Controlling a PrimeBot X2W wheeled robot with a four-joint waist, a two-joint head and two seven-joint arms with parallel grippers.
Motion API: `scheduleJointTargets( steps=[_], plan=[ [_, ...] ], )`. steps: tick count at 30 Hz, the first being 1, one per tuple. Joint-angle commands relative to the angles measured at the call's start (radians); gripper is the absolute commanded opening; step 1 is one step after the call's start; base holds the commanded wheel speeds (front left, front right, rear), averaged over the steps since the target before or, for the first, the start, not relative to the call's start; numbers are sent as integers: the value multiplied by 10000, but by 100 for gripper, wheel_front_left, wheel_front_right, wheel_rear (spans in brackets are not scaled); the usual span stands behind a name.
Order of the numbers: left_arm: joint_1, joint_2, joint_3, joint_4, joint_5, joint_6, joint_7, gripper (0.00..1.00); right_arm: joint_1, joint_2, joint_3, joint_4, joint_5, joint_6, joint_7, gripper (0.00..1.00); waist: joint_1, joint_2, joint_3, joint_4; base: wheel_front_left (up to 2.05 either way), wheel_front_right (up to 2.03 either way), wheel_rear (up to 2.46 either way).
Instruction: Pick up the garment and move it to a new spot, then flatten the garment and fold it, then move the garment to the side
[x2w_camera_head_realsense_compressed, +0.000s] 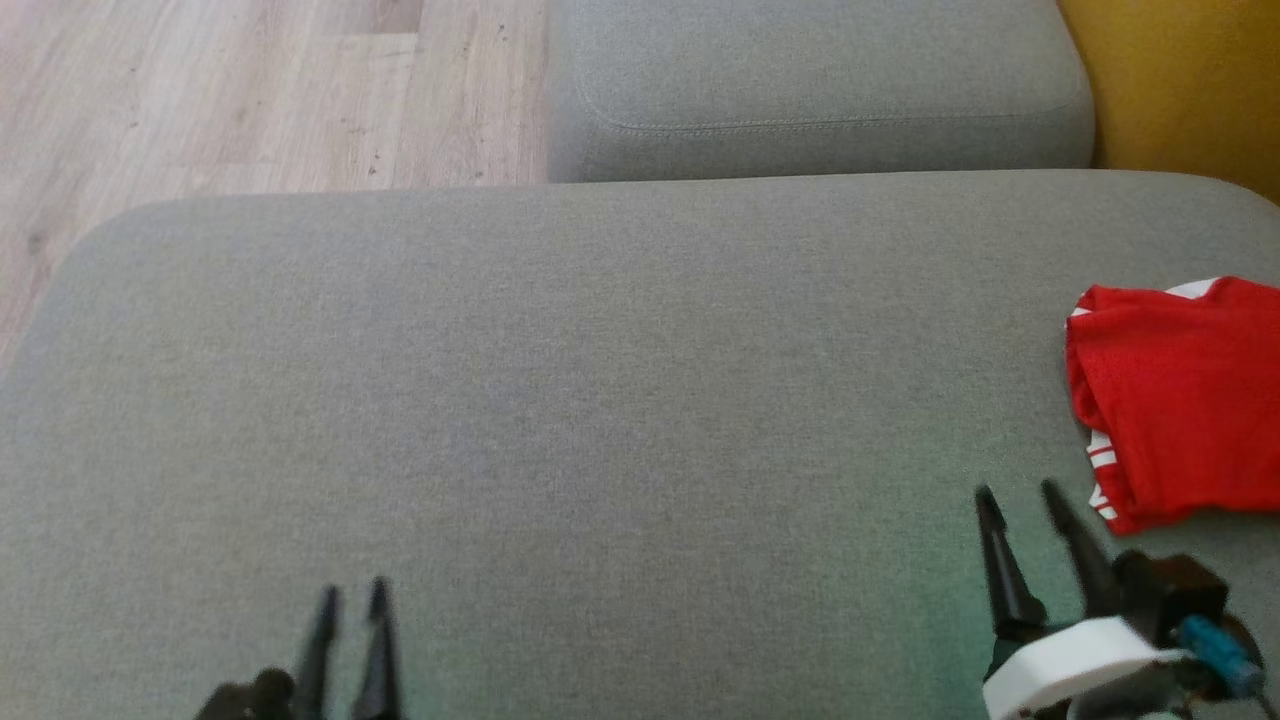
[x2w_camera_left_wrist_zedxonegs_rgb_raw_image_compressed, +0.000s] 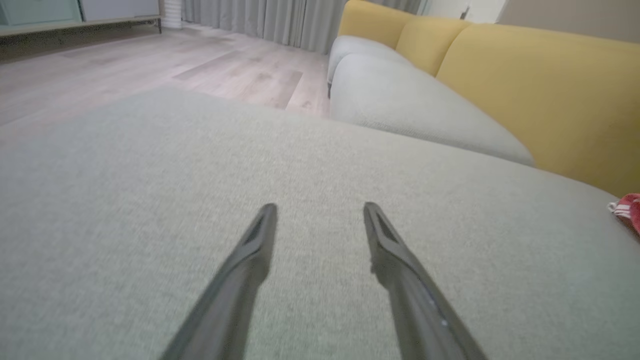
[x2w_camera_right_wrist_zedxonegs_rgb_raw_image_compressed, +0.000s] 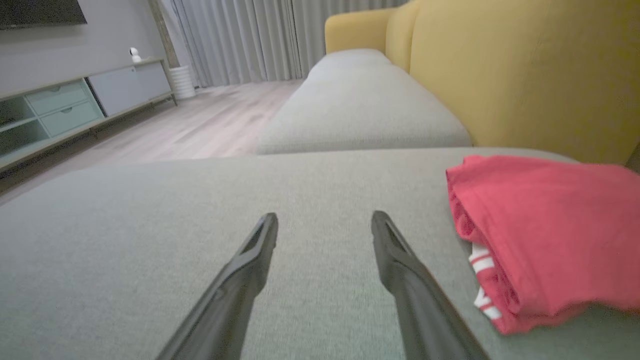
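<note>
The red garment (x2w_camera_head_realsense_compressed: 1180, 400), folded into a compact bundle with white stripes showing at its near corner, is lying untouched on the grey seat cushion (x2w_camera_head_realsense_compressed: 560, 400), at that cushion's right edge. A yellow backrest (x2w_camera_head_realsense_compressed: 1180, 80) is rising just beyond the garment. The right pincer (x2w_camera_head_realsense_compressed: 1017, 490) is hovering just left of the garment's near corner; its fingers are being held well apart and nothing is being gripped. From that pincer the garment is lying ahead and to the right, as the right wrist view is showing (x2w_camera_right_wrist_zedxonegs_rgb_raw_image_compressed: 545, 235). Its folded edge is running roughly along the fingers' direction, though its full length is being cut off by the picture's edge. The left pincer (x2w_camera_head_realsense_compressed: 354, 587) is being held open and empty too, well apart from the garment across bare cushion. Folding is judged done and the garment already set aside, so any further nudge is judged to be falling to the right arm. No container is standing near the garment.
</note>
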Motion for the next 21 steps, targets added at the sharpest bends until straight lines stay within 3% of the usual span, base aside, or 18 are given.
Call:
scheduleJointTargets(
  steps=[1, 21],
  plan=[
    [13, -24, -11, 58, -7, -3, 2, 0, 7, 2, 6, 85, 7, 0, -2, 0, 0, 0, 1, -1, 0, 0, 0],
    [-268, -499, 810, 527, -1393, -655, 467, 0, -310, -126, -8, 537, 2332, -1, 129, 0, 0, 0, 25, -69, 0, 0, 0]
  ],
)
